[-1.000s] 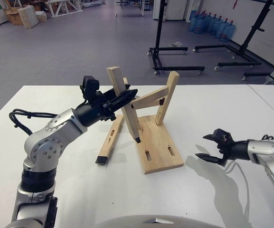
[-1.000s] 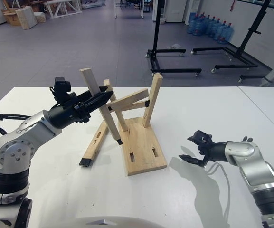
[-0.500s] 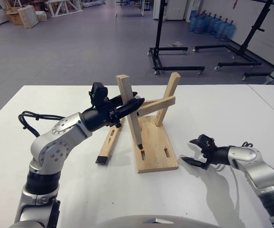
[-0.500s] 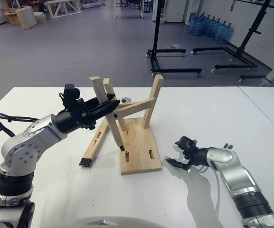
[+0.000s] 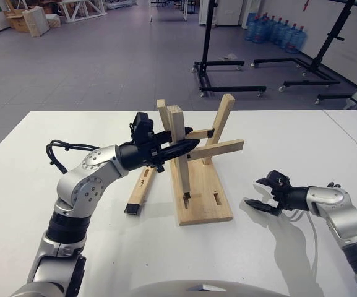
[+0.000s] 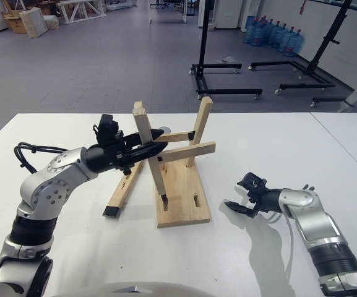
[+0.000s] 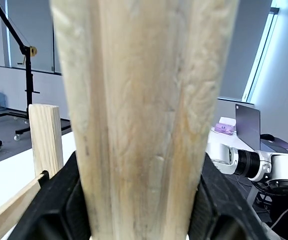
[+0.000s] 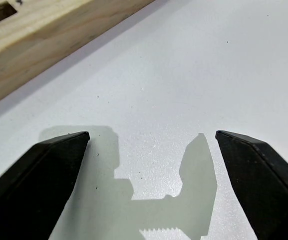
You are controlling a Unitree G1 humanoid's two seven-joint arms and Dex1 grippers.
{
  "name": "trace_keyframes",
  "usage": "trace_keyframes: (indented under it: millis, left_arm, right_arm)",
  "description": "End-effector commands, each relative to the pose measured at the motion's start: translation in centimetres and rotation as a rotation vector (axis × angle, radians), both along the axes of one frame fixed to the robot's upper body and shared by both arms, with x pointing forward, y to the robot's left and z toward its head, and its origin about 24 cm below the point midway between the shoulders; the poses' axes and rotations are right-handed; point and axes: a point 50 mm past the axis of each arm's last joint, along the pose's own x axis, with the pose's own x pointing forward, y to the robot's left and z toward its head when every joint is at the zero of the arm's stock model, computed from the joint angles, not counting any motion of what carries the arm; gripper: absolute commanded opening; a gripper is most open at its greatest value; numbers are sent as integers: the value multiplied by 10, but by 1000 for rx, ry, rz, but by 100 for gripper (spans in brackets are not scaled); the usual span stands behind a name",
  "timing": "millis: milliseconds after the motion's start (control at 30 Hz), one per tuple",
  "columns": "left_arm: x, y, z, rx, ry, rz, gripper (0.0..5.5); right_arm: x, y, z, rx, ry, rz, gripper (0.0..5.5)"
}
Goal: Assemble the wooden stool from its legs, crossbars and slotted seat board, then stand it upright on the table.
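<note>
- Since 1 s ago the left gripper (image 5: pixel 185 146) has swung its held leg (image 5: pixel 184 176) from a lean to nearly upright and carried it rightward, while the seat board (image 5: pixel 206 199) now lies straighter on the table (image 5: pixel 166 260)
- Left gripper is clamped around the held leg at mid height, and the leg's lower end meets the seat board at a slot
- 1 crossbar (image 5: pixel 220 148) juts from the held leg toward the right
- A 2nd leg (image 5: pixel 221 120) stands tilted at the board's far end
- A 3rd leg (image 5: pixel 140 185) lies flat just left of the board
- The right gripper (image 5: pixel 254 192) hovers low near the board's right edge, fingers (image 8: pixel 39 170) spread apart and holding nothing, closer to the board than 1 s ago
</note>
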Motion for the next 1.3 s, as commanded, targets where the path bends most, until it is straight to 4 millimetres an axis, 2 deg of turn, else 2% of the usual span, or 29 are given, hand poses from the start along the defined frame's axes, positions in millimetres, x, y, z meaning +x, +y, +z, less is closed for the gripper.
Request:
trace_keyframes:
  millis: [33, 300, 567, 867, 1100, 1300]
  left_arm:
    - [-2, -3, -14, 2, 19, 20, 205]
    - [-10, -9, -40, 23, 58, 21, 205]
    - [-4, -6, -23, 39, -16, 26, 205]
    - [-10, -9, -39, 70, 13, 6, 205]
    - [-13, -7, -62, 156, 10, -5, 205]
    - [-13, -3, -56, 184, -38, -18, 205]
  right_arm:
    - [7, 4, 10, -16, -17, 40, 468]
    - [10, 4, 13, -27, -9, 63, 468]
    - [9, 7, 11, -19, -3, 62, 468]
    - [10, 10, 10, -11, 1, 71, 468]
    - [10, 12, 9, -9, 2, 74, 468]
    - [8, 14, 7, 0, 3, 70, 468]
